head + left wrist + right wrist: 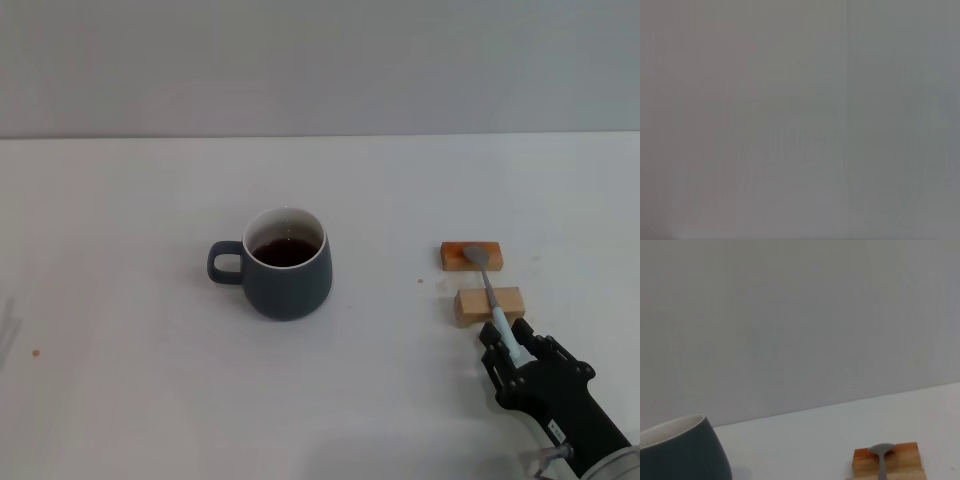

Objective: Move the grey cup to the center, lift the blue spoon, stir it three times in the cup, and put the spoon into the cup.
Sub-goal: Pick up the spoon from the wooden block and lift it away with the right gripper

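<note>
We see the grey cup (287, 263) standing upright near the middle of the white desk (120, 200), its handle at 9 o'clock, dark liquid inside. Bare desk surrounds it on all sides. At 3 o'clock from the cup, well apart, the blue spoon (489, 291) lies across two wooden blocks (472, 256), bowl on the far block, handle toward 5 o'clock. The right claw (512, 347) enters from the lower right corner, part open around the end of the pale handle. Its arm is cut off by the picture edge. The left wrist view shows only grey blur; we see no left claw.
</note>
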Robot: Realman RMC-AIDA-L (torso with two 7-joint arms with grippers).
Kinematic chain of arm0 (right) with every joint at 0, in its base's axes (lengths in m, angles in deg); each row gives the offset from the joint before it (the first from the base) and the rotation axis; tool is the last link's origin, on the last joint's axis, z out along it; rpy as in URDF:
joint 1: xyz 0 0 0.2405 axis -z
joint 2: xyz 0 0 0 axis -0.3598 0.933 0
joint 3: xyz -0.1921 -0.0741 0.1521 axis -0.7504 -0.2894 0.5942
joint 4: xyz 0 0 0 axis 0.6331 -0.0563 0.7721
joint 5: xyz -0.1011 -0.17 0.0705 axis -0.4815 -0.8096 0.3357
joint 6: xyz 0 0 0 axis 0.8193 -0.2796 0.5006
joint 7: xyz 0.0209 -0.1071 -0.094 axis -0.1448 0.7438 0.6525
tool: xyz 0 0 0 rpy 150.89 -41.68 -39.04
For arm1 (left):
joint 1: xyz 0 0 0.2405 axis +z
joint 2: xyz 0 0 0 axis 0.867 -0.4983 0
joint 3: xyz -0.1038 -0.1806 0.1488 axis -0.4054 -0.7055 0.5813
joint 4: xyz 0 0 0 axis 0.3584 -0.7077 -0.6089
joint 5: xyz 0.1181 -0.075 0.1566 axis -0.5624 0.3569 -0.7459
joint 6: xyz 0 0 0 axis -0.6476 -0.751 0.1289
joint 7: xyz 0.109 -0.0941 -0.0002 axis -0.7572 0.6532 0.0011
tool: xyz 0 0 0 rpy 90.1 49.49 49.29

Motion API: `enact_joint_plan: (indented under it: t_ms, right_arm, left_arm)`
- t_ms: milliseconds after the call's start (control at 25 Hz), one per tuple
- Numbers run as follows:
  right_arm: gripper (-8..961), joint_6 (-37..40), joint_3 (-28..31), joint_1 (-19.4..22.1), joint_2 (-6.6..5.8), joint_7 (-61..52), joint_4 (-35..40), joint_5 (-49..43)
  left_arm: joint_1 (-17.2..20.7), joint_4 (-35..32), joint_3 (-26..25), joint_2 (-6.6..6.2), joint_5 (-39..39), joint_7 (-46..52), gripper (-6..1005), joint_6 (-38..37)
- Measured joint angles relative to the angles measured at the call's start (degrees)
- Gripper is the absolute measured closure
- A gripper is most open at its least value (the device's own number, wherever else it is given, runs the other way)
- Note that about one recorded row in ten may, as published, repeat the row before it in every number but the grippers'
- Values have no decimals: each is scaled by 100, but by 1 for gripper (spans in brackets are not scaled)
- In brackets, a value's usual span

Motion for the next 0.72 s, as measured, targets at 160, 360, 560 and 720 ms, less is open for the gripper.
enact_joint_plan:
  t_ms: [160,360,560,720]
  right_arm:
    - [582,-63,10,-9,-4,-134,1,58]
    - [655,-90,10,-41,-9,-314,19,84]
    - [791,75,-57,2,-9,-287,-10,48]
    - [791,232,-109,16,-12,-285,-48,7]
  left_arm:
    - [6,0,0,0,2,0,144,6]
    - [19,0,0,0,17,0,144,6]
    - [26,0,0,0,19,0,144,0]
    - [27,0,0,6,18,0,144,-2]
